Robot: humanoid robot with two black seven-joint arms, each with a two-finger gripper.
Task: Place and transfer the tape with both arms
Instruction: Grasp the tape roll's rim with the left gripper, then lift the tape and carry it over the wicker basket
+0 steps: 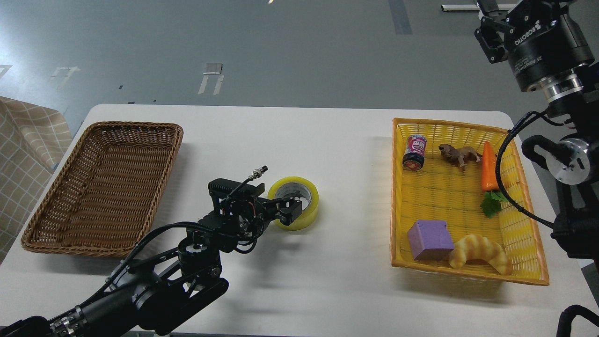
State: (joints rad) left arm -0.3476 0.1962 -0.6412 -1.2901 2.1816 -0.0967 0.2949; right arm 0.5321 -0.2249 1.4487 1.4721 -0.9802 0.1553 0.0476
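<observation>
The tape [304, 216], a thick yellow roll with a grey-white core, lies flat on the white table [327, 140] near its middle. My left gripper [291, 207] is at the roll's left side. Its jaws stand apart, one finger [295, 198] over the core hole and the other outside the near wall. My right gripper [487, 25], marked ROBOTIQ, is raised high at the top right, beyond the table's far right corner. Its fingers look spread, nothing is between them, and their tips are cut off by the frame's edge.
A brown wicker basket [56, 201] stands at the left. A yellow basket [398, 196] at the right holds a purple cube [429, 239], a croissant [479, 252], a carrot [489, 166], a can [414, 152] and a toy animal [458, 153].
</observation>
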